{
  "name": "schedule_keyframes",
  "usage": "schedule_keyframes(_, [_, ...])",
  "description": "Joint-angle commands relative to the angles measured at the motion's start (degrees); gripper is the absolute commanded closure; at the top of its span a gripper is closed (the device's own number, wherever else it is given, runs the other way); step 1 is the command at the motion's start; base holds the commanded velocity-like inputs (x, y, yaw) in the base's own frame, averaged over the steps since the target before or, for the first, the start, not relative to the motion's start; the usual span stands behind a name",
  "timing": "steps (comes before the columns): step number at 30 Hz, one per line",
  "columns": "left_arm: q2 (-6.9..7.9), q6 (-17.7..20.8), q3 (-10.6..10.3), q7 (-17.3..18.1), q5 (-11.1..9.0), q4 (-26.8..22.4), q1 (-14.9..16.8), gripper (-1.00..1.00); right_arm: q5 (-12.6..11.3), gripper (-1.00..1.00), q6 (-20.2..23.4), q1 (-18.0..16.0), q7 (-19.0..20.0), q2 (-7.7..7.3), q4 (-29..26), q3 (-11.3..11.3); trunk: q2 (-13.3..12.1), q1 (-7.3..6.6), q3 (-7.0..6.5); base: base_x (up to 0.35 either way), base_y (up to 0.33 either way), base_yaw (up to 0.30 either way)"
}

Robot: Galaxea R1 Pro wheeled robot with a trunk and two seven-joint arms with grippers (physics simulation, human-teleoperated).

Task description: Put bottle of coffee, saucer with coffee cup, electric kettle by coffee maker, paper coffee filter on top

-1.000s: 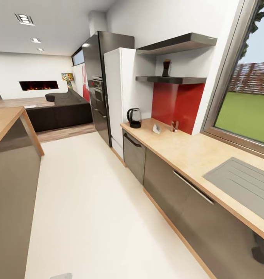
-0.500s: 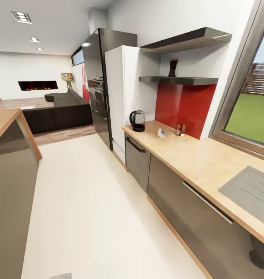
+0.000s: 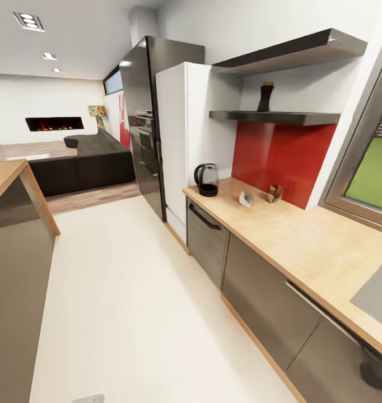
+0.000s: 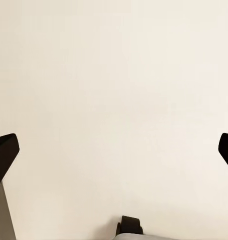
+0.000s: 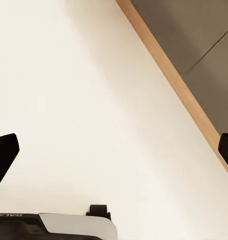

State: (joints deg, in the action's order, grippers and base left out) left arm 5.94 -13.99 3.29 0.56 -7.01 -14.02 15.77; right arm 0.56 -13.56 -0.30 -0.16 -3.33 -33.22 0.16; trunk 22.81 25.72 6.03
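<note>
From the head, the bottle of coffee (image 3: 266, 96) stands tall on the kitchen shelf (image 3: 275, 117), far ahead and to the right, so I think the right arm is closer. Below it, the electric kettle (image 3: 207, 179) sits on the long countertop (image 3: 303, 240).

The left wrist looks down at the pale floor (image 4: 114, 90); the left tool (image 4: 114, 150) is spread wide, holding nothing.

The right tool (image 5: 114, 150) is spread too, over floor beside the grey cabinets (image 5: 194, 45).

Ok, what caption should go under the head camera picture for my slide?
Kitchen ahead: electric kettle on the long countertop, bottle of coffee up on the dark shelf above a red wall panel.
</note>
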Motion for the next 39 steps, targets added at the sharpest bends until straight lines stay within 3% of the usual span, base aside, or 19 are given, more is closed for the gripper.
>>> schedule_keyframes(1, [-0.02,-0.2,0.0,0.1,-0.5,0.0,0.0,-1.0,0.1,-1.0,-0.1,0.0,0.0,-0.01,0.0,0.0,0.1,0.06,0.11,0.318,0.186,0.0])
schedule_keyframes(17, [-0.04,-0.2,0.0,0.1,-0.5,0.0,0.0,-1.0,-0.1,-1.0,-0.1,0.0,0.0,-0.01,0.0,-0.1,0.1,0.06,0.11,0.302,0.21,-0.015])
schedule_keyframes(39, [0.02,-0.2,0.0,0.1,-0.5,0.0,0.0,-1.0,-0.1,-1.0,-0.1,0.0,0.0,-0.01,0.0,-0.1,0.1,0.06,0.11,0.298,0.207,-0.254])
